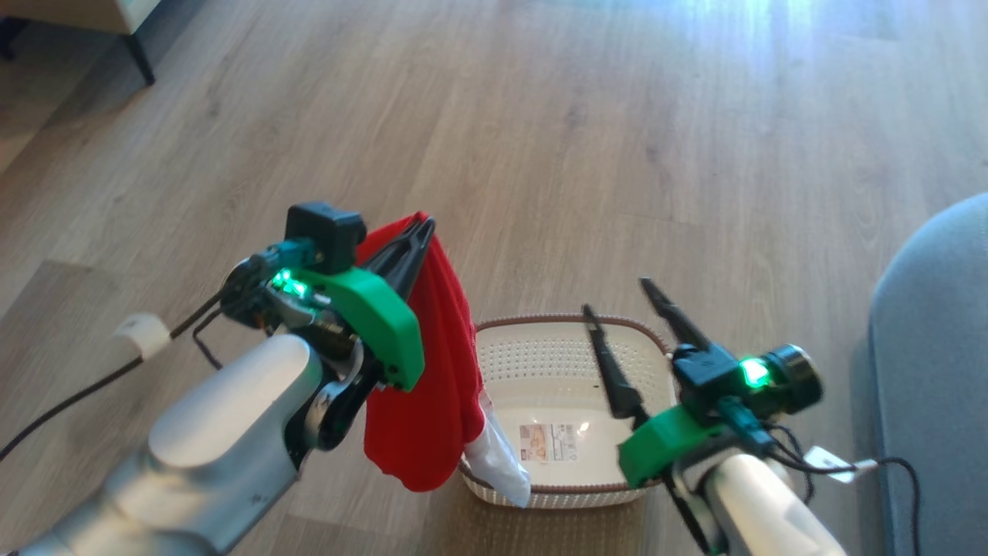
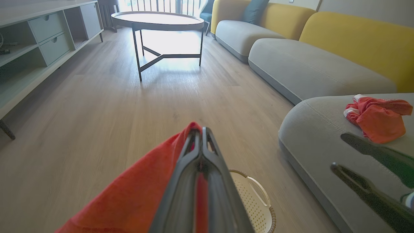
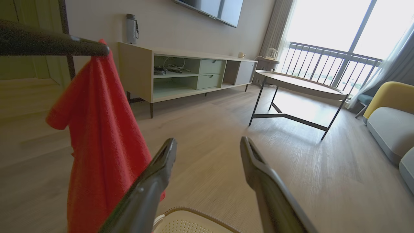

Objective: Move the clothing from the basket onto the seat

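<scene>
A red garment [image 1: 432,371] hangs in the air, pinched at its top edge between the left jaws. They are clenched tight on the cloth, with the two dark fingers [image 2: 213,181] pressed together along their length. From that pinch the fabric drapes straight down beside the left wrist. Its white panel [image 1: 498,459] dangles at the bottom, over the near left corner of the basket [image 1: 540,344]; whether it touches the rim cannot be told. The rest of the garment hangs just left of the basket, outside it.

The basket stands on the wooden floor [image 1: 540,154], and a label sticker [image 1: 549,444] shows on its bottom. The right jaws are spread wide and grasp nothing. They hover above the basket's right side, fingers pointing away from the robot.

Right of the basket is the grey seat [image 2: 317,136]. A second red garment [image 2: 378,118] with white trim lies crumpled on it, well apart from both pairs of jaws.
</scene>
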